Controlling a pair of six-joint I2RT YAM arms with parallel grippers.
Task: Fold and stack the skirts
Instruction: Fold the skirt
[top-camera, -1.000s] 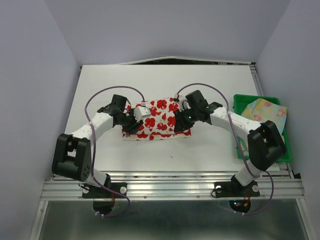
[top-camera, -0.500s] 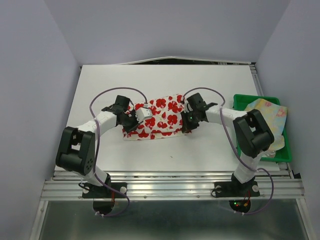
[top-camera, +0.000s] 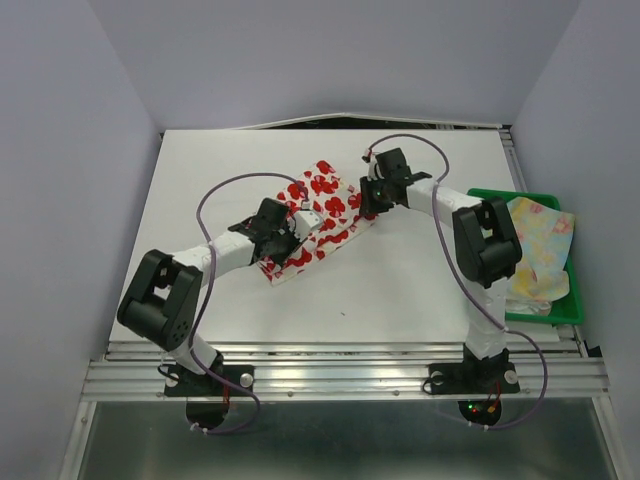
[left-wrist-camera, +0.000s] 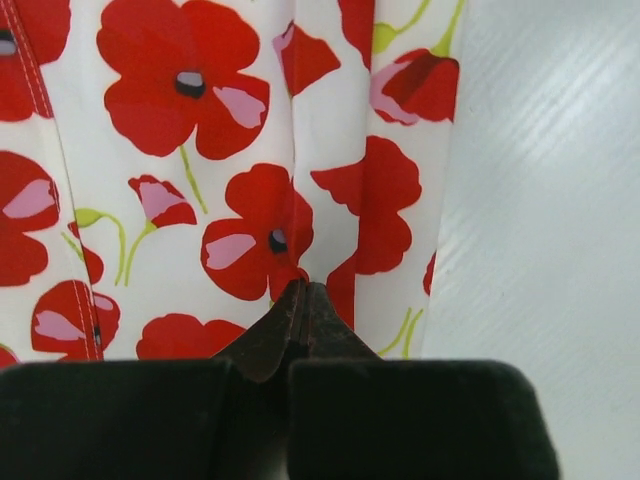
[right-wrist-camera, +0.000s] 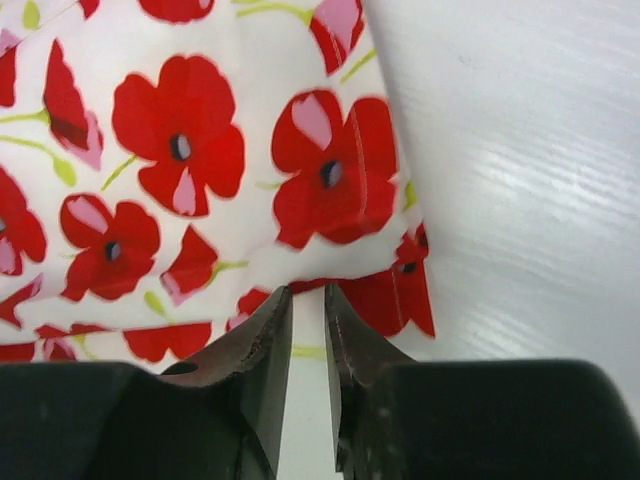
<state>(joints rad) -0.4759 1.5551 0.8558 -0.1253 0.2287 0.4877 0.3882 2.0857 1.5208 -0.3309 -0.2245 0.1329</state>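
The red-flowered skirt (top-camera: 332, 200) is white cloth printed with bold red poppies, green stems and pale pink highlights. It lies on the white desk (top-camera: 230, 170) at the centre of the overhead view, set on a diagonal from lower left to upper right. In the left wrist view, lengthwise folds in this red-flowered skirt (left-wrist-camera: 200, 150) draw together at the closed fingertips. In the right wrist view, a hem corner of the red-flowered skirt (right-wrist-camera: 200, 150) sits at lower centre, with a second layer showing beneath. The pastel skirt (top-camera: 540, 235) is pale yellow with pink, blue and green flowers. It lies crumpled in the green tray (top-camera: 482, 196) at the right edge, well apart from the first.
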